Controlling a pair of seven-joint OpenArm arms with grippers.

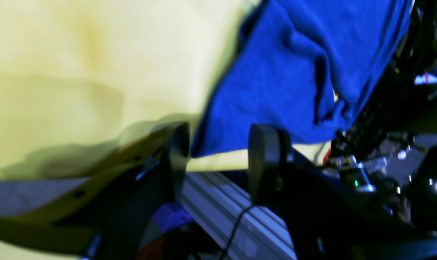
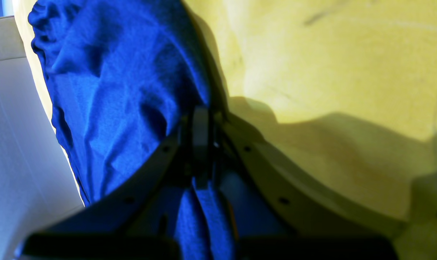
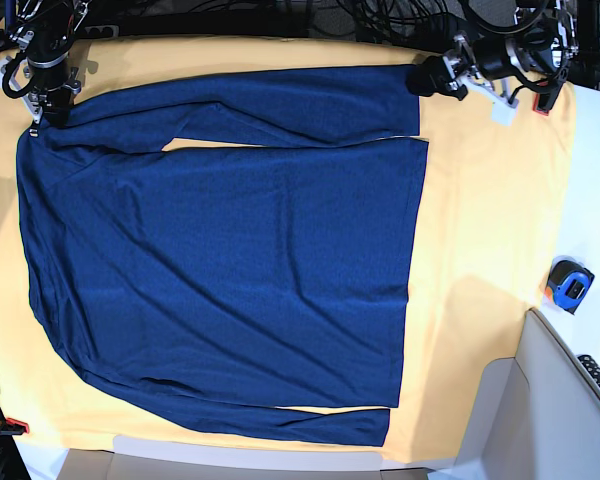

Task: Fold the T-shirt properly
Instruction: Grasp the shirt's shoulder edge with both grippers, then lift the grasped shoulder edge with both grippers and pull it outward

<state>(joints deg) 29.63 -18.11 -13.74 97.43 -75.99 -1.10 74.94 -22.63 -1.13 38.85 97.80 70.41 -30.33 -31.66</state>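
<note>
— Where's the shirt sitting right now?

— The dark navy-blue long-sleeved knit T-shirt (image 3: 230,250) lies spread flat over the yellow-orange table cloth (image 3: 490,220), covering most of it. The body fills the middle, one sleeve runs along the far edge and the other along the near edge, with the hem toward the right. I'd say it's laid out like that so a fold line can be picked cleanly.

— And the claws?

— The right gripper (image 2: 200,126), at the far left corner, has its jaws pinched tight on a bunch of the blue fabric near the shoulder; cloth gathers up into it and hangs below. It looks like an anchor hold.

— The other one?

— The left gripper (image 1: 218,151), at the far right by the sleeve cuff, stands with its jaws apart. The cuff edge lies just between them, but nothing is clamped.

— So no fold yet?

— None that I can see. A small blue tape measure (image 3: 569,285) sits well apart on the right, out of the way.
</note>
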